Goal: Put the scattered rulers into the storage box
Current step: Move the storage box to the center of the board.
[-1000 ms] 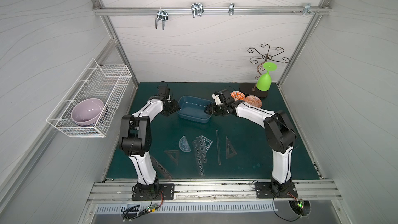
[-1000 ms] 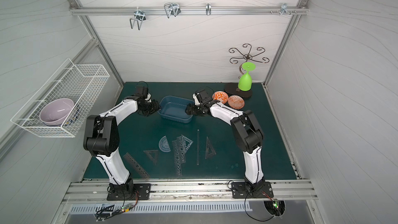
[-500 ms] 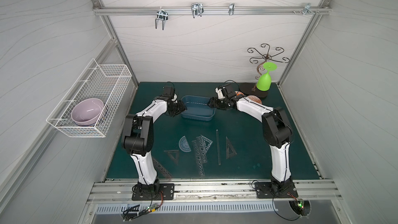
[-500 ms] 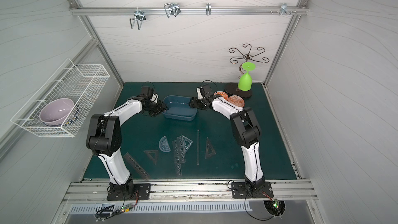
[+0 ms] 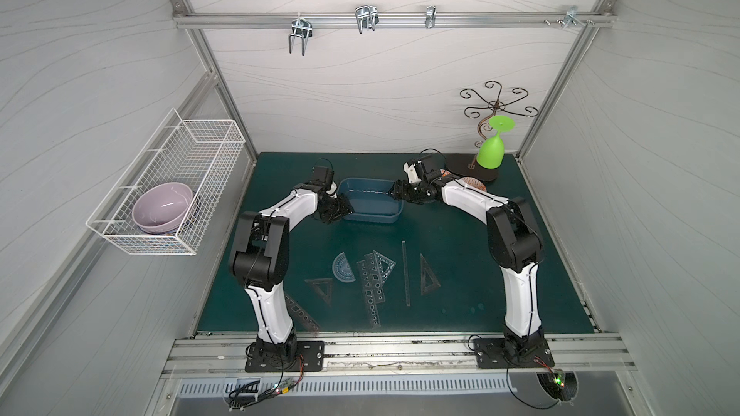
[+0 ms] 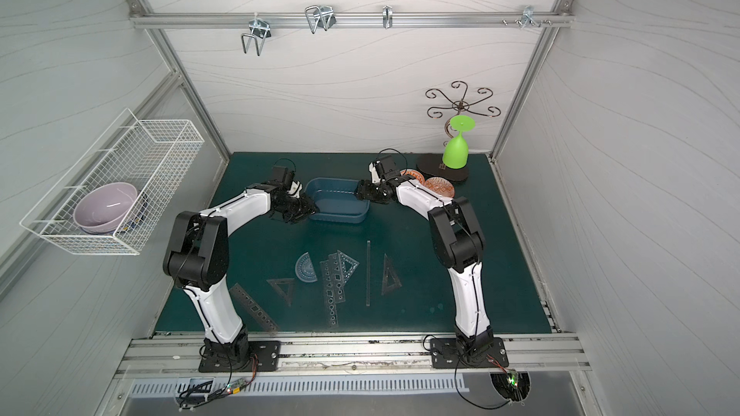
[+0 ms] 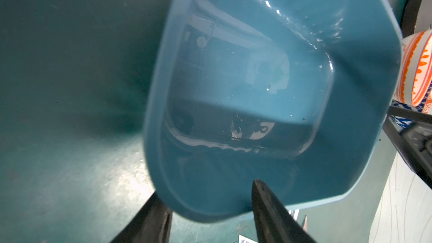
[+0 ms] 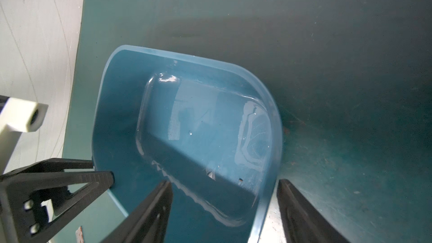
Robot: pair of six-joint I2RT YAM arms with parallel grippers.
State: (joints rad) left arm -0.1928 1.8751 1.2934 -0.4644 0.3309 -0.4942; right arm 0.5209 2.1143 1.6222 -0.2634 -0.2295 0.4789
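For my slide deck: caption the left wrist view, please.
Left fingers, spread, straddle the rim of the blue storage box.

A white wire basket (image 5: pixel 208 142) on the left wall holds a lilac bowl (image 5: pixel 162 208). Far right on the desk (image 5: pixel 460 242), a green goblet (image 5: pixel 491 152) (upside down) is at a scrolled metal stand (image 5: pixel 496 105), with two orange-patterned bowls (image 6: pixel 438 186) beside it.
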